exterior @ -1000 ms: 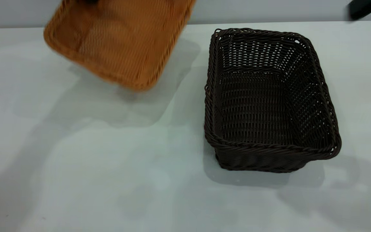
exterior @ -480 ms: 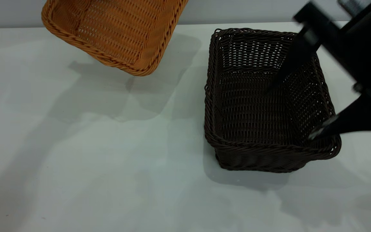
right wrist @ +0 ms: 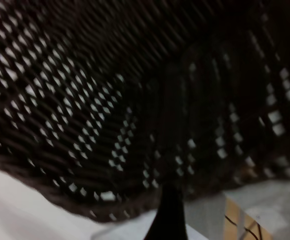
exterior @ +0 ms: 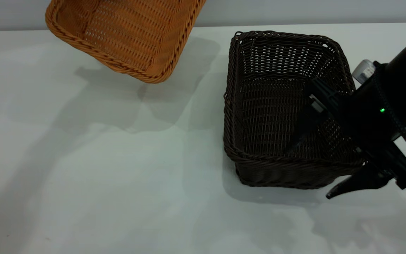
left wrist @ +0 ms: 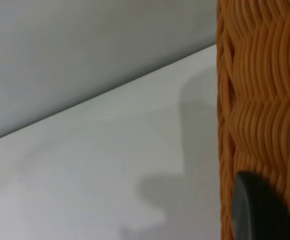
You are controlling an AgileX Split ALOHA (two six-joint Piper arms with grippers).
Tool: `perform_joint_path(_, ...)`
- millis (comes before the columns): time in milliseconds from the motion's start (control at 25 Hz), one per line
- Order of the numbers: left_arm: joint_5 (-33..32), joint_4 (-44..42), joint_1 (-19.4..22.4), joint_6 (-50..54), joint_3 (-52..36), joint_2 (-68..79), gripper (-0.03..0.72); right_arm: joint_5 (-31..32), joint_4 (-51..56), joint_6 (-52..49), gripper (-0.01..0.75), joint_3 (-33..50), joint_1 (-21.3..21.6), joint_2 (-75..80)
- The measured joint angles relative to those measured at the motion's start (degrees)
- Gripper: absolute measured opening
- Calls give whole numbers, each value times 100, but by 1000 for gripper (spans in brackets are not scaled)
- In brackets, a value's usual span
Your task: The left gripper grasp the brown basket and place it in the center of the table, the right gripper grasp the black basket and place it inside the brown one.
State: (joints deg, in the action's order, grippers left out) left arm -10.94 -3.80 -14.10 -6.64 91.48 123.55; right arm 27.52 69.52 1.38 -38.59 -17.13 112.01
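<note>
The brown basket (exterior: 125, 37) hangs tilted in the air over the far left of the bench (exterior: 100, 169), its far part cut off by the top of the exterior view, so it is not yet placed at the centre. The left end effector (left wrist: 260, 210) shows only in its own wrist view, as one dark finger lying against the orange weave. Since the basket is clear of the bench, I judge this end effector is clamped on its wall, though the second finger is out of view.

The black basket (exterior: 291, 109) sits flat on the bench, right of centre and well apart from the brown one. The right end effector (exterior: 312, 169) is spread wide across its near right corner: one finger reaches down inside the basket, the other points outside, past the near wall. It grips nothing yet.

Both placements are still to do, and the black basket's lift has not begun.

The right wrist view is filled by blurred dark weave with one finger (right wrist: 167, 217) before it. Whether either finger touches the wicker is hard to make out.
</note>
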Motion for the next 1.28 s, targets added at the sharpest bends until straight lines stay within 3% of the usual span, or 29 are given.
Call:
perform_joint_path(360, 22, -4, 0, -16, 0, 0, 80, -337, 574, 474, 592, -272, -11, 401)
perform_joint_path(600, 27, -24, 9, -34, 0, 0, 80, -975, 594, 648, 575, -341, -11, 591)
perform_joint_path(760, 9, -30, 104, -48, 0, 0, 80, -1541, 623, 819, 468, -457, -11, 596)
perform_joint_path(960, -141, -47, 400, -51, 0, -57, 80, -2278, 672, 883, 230, -538, 49, 609)
perform_joint_path(1120, -216, -47, 561, -51, 0, -208, 80, -2494, 692, 1077, 87, -569, 382, 609)
perform_joint_path(1280, -368, -47, 577, -221, 0, -287, 80, -2251, 426, 1842, 76, -569, 1016, 609)
